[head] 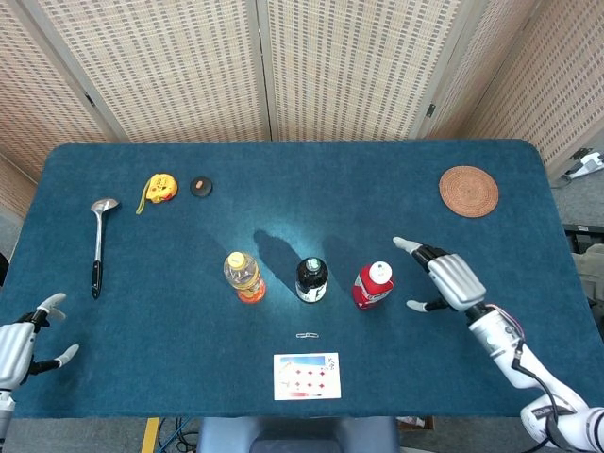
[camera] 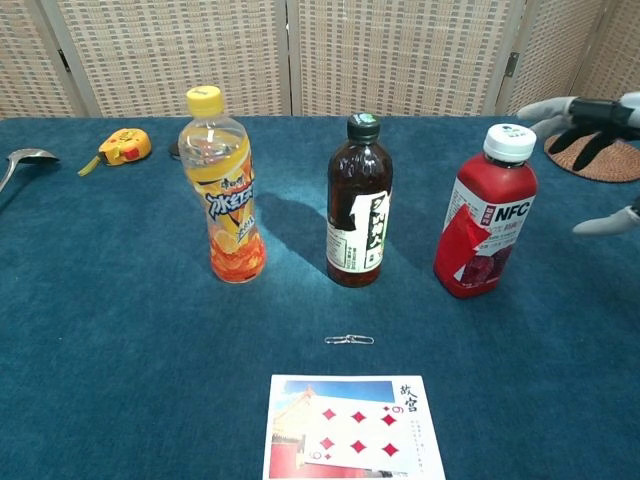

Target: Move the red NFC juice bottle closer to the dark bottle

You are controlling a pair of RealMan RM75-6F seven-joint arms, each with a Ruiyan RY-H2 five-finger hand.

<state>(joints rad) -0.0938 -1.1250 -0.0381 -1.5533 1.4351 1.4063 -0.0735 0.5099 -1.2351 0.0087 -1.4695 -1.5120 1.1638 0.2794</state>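
Note:
The red NFC juice bottle (head: 374,285) (camera: 485,213) stands upright with a white cap, a short gap to the right of the dark bottle (head: 312,279) (camera: 359,204). My right hand (head: 448,278) (camera: 597,150) hovers just right of the red bottle, fingers spread, holding nothing and not touching it. My left hand (head: 24,344) hovers open near the table's front left corner, far from both bottles.
An orange drink bottle (head: 244,276) (camera: 223,186) stands left of the dark one. A paper clip (head: 307,335) and a playing card (head: 306,376) lie in front. A ladle (head: 98,241), yellow tape measure (head: 159,189), black disc (head: 199,187) and woven coaster (head: 468,191) lie further back.

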